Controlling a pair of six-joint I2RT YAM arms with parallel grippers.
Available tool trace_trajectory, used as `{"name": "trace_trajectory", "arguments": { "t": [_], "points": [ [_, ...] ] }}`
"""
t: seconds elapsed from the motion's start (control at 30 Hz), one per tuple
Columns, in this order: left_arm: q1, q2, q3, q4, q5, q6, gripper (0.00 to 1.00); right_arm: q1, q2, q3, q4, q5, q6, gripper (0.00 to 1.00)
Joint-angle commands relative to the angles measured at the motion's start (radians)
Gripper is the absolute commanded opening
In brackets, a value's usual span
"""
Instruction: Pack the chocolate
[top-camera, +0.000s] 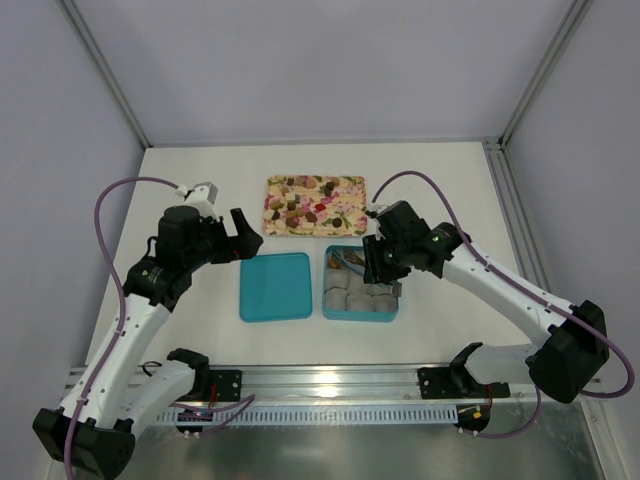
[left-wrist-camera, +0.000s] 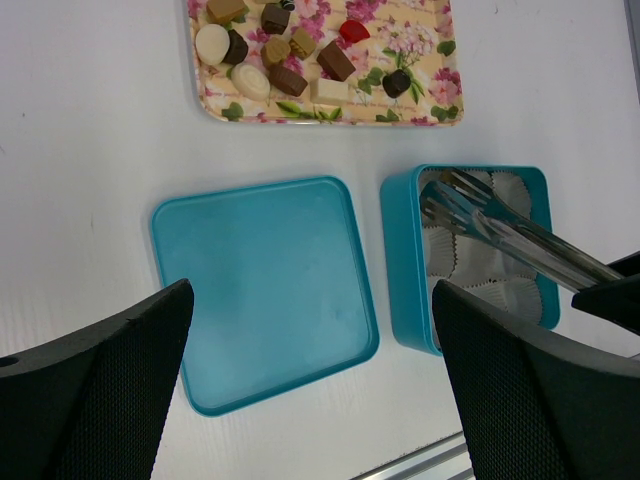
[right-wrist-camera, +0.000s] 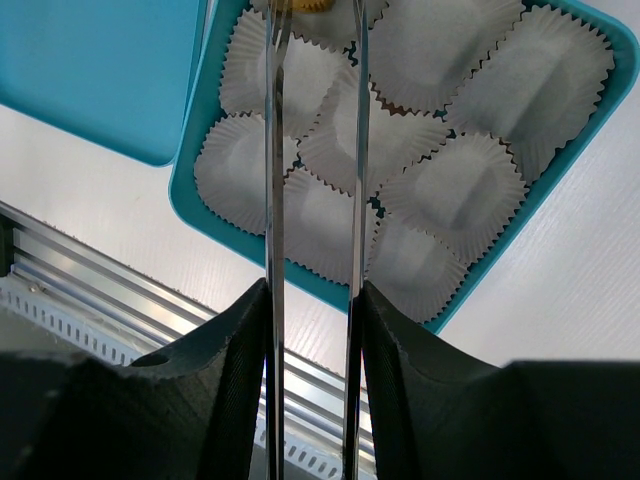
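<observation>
Brown chocolate pieces (left-wrist-camera: 287, 80) lie at mixed angles; right claw (right-wrist-camera: 312, 295) grips tongs (right-wrist-camera: 272, 150).

No lettering, label, brand or number can be read anywhere — the flowered tray (top-camera: 355, 185) bears only its printed blossoms, and the teal box (top-camera: 327, 290) and teal lid (top-camera: 275, 286) just in front of that tray are plain.

Chocolates (top-camera: 300, 207) sit on a flowered tray (top-camera: 347, 188) at upper centre, while the right gripper (top-camera: 374, 264) hovers over a teal box (top-camera: 360, 316) beside its lid (top-camera: 275, 287).
</observation>
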Motion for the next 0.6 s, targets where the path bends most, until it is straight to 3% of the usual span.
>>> {"name": "trace_trajectory", "arguments": {
  "t": [0.0,0.37,0.57],
  "points": [
    [0.004,0.003,0.002,0.021,-0.005,0.006,1.0,0.007,-0.015,0.044,0.024,0.016,0.001,0.42],
    [0.004,0.004,0.003,0.021,0.001,0.005,1.0,0.007,-0.042,0.179,-0.057,0.023,-0.015,0.42],
    [0.004,0.003,0.003,0.021,0.001,0.005,1.0,-0.004,0.05,0.257,-0.033,0.054,-0.046,0.42]
  ]
}}
